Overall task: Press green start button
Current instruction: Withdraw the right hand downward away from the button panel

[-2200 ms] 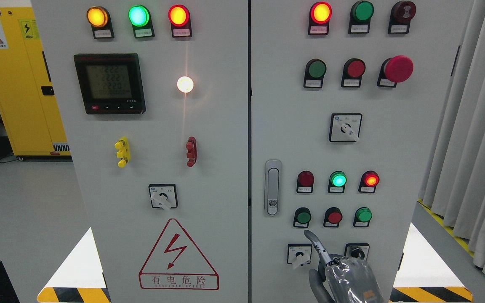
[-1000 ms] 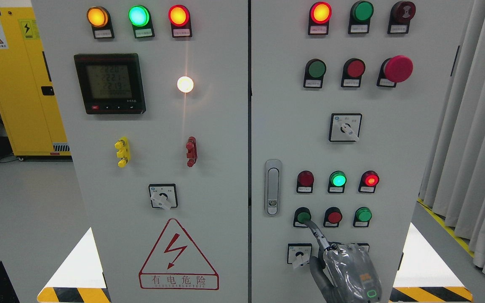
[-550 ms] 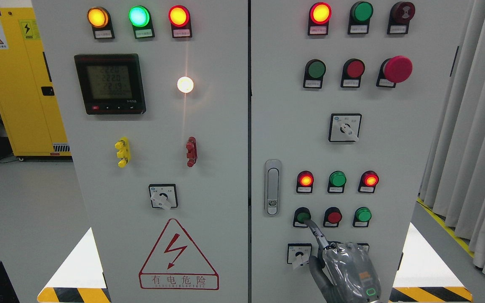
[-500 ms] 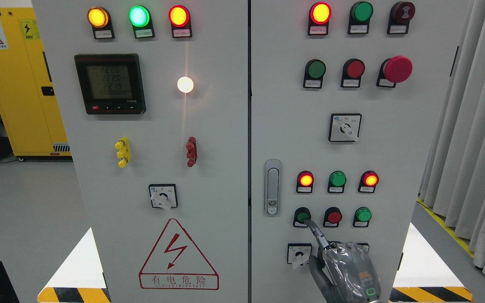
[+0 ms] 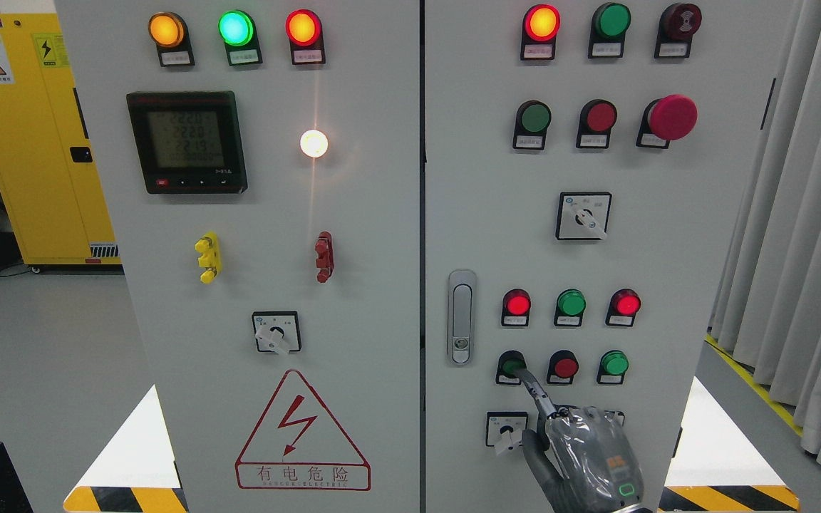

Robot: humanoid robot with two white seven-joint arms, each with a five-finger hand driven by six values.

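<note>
The green start button (image 5: 509,362) is the leftmost of the bottom row of three buttons on the right cabinet door (image 5: 496,235). My right hand (image 5: 589,456), gloved in grey, comes up from the bottom edge. Its index finger (image 5: 533,390) is stretched out with the tip on the green button, and the other fingers are curled. It holds nothing. Above the button, the left red lamp (image 5: 517,304) is lit, the green lamp (image 5: 571,303) is dark and the right red lamp (image 5: 626,304) is lit. The left arm is out of view.
A red button (image 5: 565,368) and another green button (image 5: 614,364) sit right of the pressed one. A selector switch (image 5: 505,429) is just left of my hand, a door handle (image 5: 461,317) further left. A yellow cabinet (image 5: 33,142) stands far left, a curtain (image 5: 802,235) right.
My right index finger rose from below the button row onto the green button. The left red lamp above came on and the green lamp beside it went dark.
</note>
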